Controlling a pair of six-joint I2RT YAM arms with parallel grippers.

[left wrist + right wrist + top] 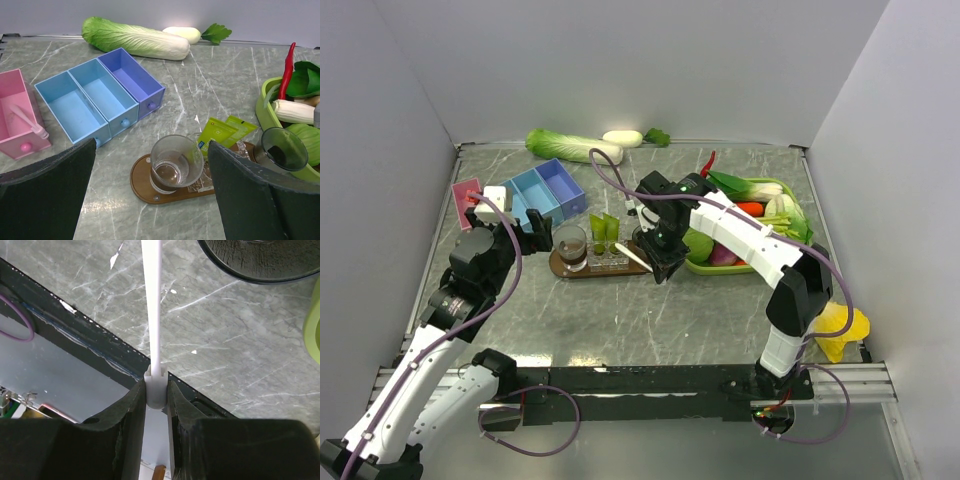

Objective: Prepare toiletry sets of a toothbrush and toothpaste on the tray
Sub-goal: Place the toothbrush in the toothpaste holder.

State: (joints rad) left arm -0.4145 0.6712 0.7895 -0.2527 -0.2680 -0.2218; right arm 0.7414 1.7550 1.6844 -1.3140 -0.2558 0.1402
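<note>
The dark wooden tray (563, 268) lies mid-table and holds a see-through tumbler (569, 243) at its left end. Two light-green toothpaste tubes (604, 232) stand at its middle. My right gripper (658, 265) hovers over the tray's right end, shut on a white toothbrush (633, 255) by its thick end (155, 387), and the stick (152, 305) points away past a second tumbler (255, 260) toward the tubes. My left gripper (535, 233) is open and empty, just left of the tray. In the left wrist view the tray (142, 182), the tumbler (175, 162) and the tubes (220, 132) lie between its fingers (260, 195).
A blue compartment box (545, 192) and a pink box (470, 200) stand at the back left. A lime-green basket (775, 215) of vegetables is on the right. A cabbage (570, 146) and a white radish (622, 138) lie at the back. A yellow object (842, 330) sits at the right edge.
</note>
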